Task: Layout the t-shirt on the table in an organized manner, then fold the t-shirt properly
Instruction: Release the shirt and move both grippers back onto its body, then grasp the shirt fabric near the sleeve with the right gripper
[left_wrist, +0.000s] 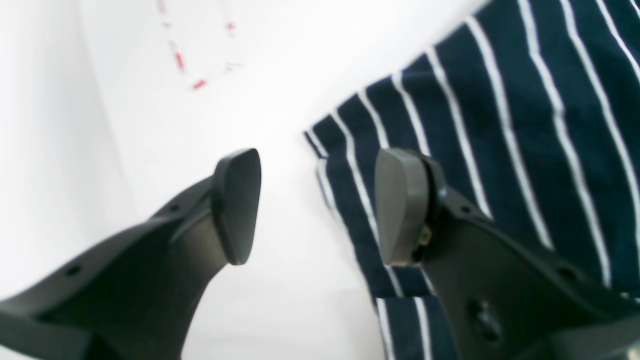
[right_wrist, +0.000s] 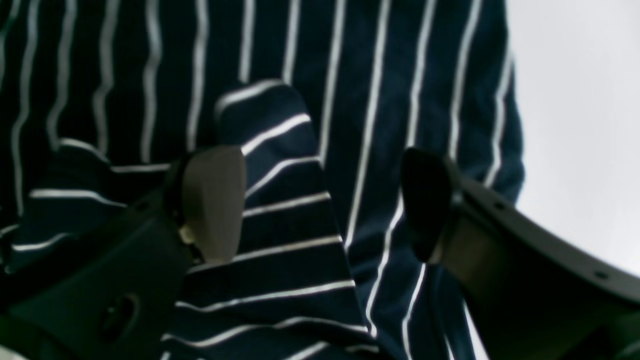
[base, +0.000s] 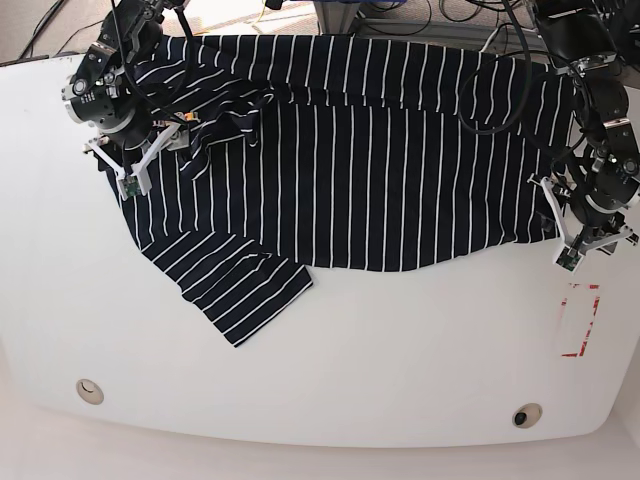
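White table (base: 380, 350), striped t-shirt (base: 380, 160) spread flat, red-outlined mark (base: 579, 320)

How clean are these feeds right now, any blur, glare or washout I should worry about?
Left wrist: soft focus, the table blown out to near white, the red mark smeared. Right wrist: dim and blurred, the t-shirt stripes fuzzy, the gripper nearly lost in the dark cloth. Base: sharp and evenly lit, only soft shadows, edges bowed by the wide lens.
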